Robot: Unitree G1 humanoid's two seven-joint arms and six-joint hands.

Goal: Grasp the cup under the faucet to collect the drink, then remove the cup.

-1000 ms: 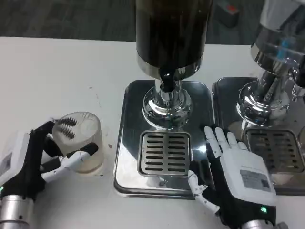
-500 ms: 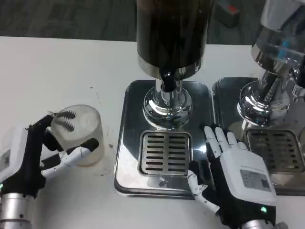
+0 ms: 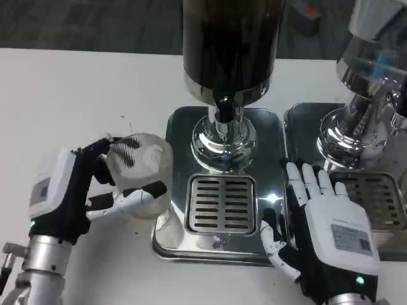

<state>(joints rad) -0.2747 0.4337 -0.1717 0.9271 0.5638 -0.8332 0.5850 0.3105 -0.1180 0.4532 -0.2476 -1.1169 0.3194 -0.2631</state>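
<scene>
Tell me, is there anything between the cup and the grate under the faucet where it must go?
Nothing visible blocks it. The left hand holds the cup just left of the tray, and the grate under the faucet is bare. The right hand rests to the right of the grate.

Cup (image 3: 141,173) in left hand (image 3: 82,190), just left of drip tray (image 3: 175,127); grate (image 3: 220,204) before faucet (image 3: 222,108); right hand (image 3: 324,229) right of grate.
</scene>
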